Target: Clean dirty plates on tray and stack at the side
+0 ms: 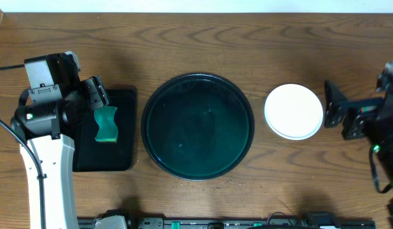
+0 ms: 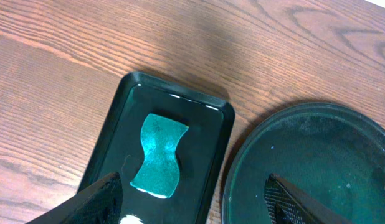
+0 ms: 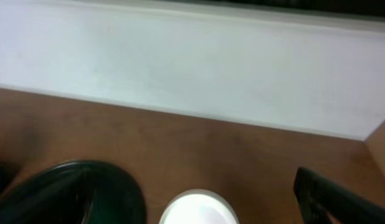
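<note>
The large round black tray (image 1: 198,127) sits mid-table with no plate on it; it also shows in the left wrist view (image 2: 317,162) and the right wrist view (image 3: 111,193). A round white plate (image 1: 294,111) lies on the wood right of the tray, clean on top, also in the right wrist view (image 3: 199,211). I cannot tell whether other plates lie under it; no mint-green plate shows. My left gripper (image 1: 96,97) (image 2: 192,208) is open and empty above the rectangular tray. My right gripper (image 1: 331,109) (image 3: 205,208) is open and empty, just right of the plate.
A small rectangular black tray (image 1: 123,102) (image 2: 118,124) left of the round tray holds a green sponge (image 1: 107,124) (image 2: 159,155). A pale wall (image 3: 192,68) runs along the table's far edge.
</note>
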Motion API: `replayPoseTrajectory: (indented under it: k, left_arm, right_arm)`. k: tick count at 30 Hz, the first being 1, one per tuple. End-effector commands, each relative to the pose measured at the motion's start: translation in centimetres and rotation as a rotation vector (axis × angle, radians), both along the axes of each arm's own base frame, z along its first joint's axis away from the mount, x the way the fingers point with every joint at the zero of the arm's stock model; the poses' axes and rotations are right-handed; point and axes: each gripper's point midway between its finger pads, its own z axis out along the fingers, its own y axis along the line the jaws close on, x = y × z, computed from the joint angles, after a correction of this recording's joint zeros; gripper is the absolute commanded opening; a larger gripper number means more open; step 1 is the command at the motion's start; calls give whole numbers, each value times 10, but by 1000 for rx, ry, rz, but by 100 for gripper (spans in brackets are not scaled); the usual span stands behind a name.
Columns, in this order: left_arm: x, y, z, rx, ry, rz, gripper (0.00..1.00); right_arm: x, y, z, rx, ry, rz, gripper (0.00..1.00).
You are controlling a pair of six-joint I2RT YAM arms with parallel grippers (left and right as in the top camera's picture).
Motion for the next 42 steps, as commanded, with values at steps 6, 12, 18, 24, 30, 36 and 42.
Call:
replayPoseTrajectory:
  k: [6, 12, 18, 24, 30, 36, 42]
  left_arm:
    - [0, 0, 0, -9, 2, 13, 73]
    - [0, 0, 0, -9, 2, 13, 73]
    - [0, 0, 0, -9, 2, 13, 73]
    - [0, 0, 0, -9, 2, 13, 73]
    - [0, 0, 0, -9, 2, 13, 73]
    - [0, 0, 0, -9, 2, 12, 73]
    - [0, 0, 0, -9, 2, 13, 73]
  right_arm:
    - [-6, 1, -84, -5, -185, 26, 99]
    - [-14, 2, -140, -4, -276, 33, 99]
    - [-15, 2, -191, -4, -314, 32, 99]
    - [-11, -1, -232, -6, -323, 17, 99]
    - [-9, -5, -254, -10, -266, -14, 99]
    - [-9, -6, -271, -5, -194, -20, 99]
    - [-9, -6, -271, -6, -194, -21, 99]
